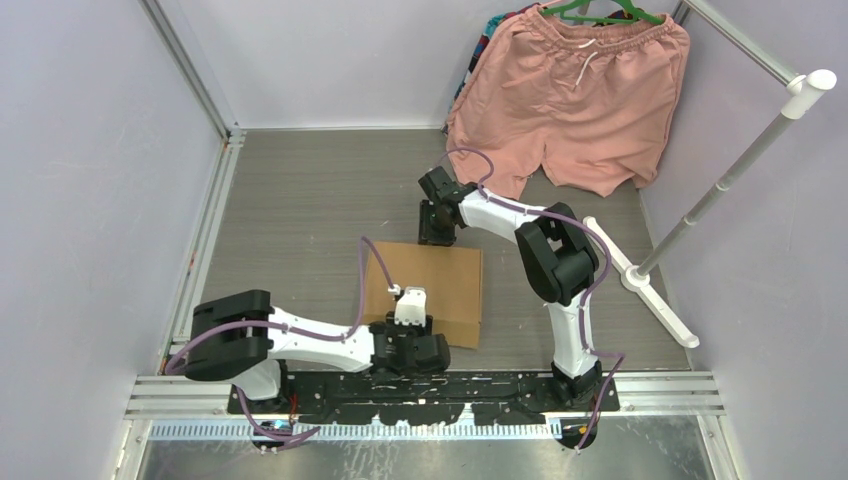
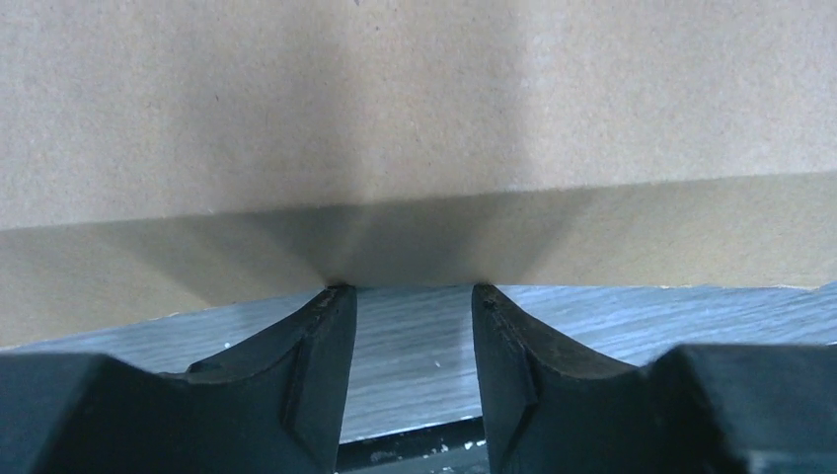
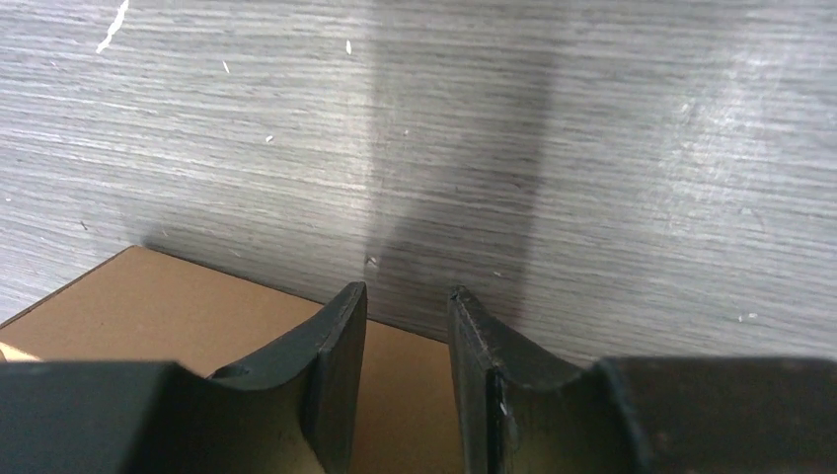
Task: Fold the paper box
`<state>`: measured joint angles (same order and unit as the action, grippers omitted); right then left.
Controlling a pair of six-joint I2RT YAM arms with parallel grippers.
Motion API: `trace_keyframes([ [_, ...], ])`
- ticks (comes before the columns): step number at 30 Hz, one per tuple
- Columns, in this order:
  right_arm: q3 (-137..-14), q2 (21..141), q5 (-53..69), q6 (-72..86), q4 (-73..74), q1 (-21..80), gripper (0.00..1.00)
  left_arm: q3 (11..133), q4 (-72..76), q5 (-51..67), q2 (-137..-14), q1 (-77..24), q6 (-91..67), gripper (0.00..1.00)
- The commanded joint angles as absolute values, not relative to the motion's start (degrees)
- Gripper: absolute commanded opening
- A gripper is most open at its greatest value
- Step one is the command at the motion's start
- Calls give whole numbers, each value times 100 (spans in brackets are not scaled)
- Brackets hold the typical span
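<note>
Brown cardboard paper box (image 1: 430, 285) sits on the bench (image 1: 300, 200) between the arms and looks like a closed shallow box, so folding seems nearly done. Meanwhile left tool (image 2: 410, 294), jaws apart, noses its near wall; right tool (image 3: 407, 291), jaws apart, hangs over the far edge, both empty.

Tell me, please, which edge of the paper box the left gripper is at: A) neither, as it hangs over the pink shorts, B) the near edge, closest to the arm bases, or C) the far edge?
B: the left gripper has its open fingertips at the near side of the paper box, while the right gripper is at the far edge.
</note>
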<state>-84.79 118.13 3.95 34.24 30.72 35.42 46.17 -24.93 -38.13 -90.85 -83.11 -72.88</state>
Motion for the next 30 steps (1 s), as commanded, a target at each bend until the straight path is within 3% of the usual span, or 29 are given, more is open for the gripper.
trace_keyframes([
  [1, -8420, 11758, 683, 3285, 3470, 3740, 41, 4400, -1974, -4111, -9050, -7902, -6831, 47],
  [8, -8288, 11740, 1083, 3111, 3426, 3752, 39, 4460, -1663, -4404, -9237, -7740, -6452, 38],
  [9, -8274, 11753, 1198, 3091, 3428, 3753, 39, 4541, -1673, -4502, -9323, -7736, -6379, 40],
  [13, -8153, 11695, 1352, 3057, 3470, 3748, 39, 4753, -1687, -4853, -9667, -7742, -6354, 63],
  [30, -7902, 11439, 1770, 2868, 3572, 3753, 39, 4100, 486, -5553, -10057, -7630, -5777, 64],
])
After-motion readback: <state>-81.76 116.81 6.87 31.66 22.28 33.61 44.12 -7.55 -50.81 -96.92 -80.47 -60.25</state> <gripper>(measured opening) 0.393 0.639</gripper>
